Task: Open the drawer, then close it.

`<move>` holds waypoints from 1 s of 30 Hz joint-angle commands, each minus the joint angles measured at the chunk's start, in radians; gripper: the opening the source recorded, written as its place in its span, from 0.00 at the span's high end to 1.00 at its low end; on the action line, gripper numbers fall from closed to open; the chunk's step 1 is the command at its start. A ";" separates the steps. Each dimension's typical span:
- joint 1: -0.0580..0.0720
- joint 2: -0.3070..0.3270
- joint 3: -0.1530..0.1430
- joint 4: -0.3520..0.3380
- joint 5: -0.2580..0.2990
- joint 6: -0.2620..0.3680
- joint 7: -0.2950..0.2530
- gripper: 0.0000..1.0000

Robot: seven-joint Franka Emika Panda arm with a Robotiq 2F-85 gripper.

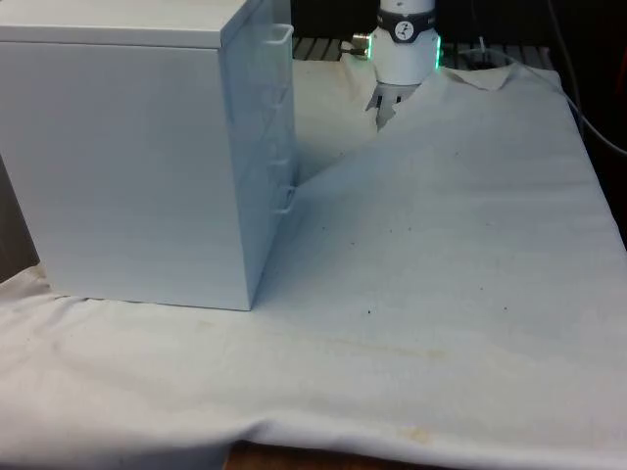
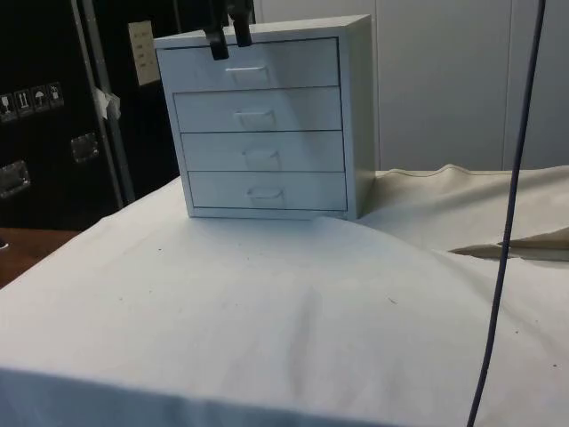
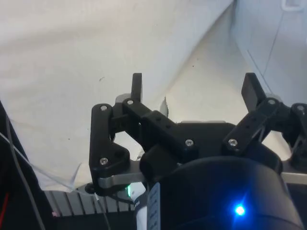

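1. Hand (image 3: 192,88) wide open, fingers spread well apart, nothing between them. Side view puts the hand (image 2: 226,40) high up, level with the top edge of the chest of drawers (image 2: 267,124).
2. Chest of drawers (image 1: 147,157) stands on the table (image 1: 441,255) under a white cloth; four drawers stacked, each with a small handle. Top drawer (image 2: 253,67) sits just beside and slightly below the hand; its handle (image 2: 247,75) lies a little to one side of the fingertips, apart from them, no contact.
3. All four drawer fronts look flush with the frame in the side view, so nothing is pulled out.
4. Progress, as I judge it: at the very start, or the approach stage. Opening is not done, closing is not done.
5. Left to do: bring the hand onto a handle, most likely the top one given the height, grip, pull out, then push back in.
6. Cloth beneath the hand is wrinkled, with loose folds near the table's edge.
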 commanded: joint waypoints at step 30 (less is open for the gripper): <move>0.000 0.031 -0.007 -0.052 -0.066 0.182 -0.053 0.00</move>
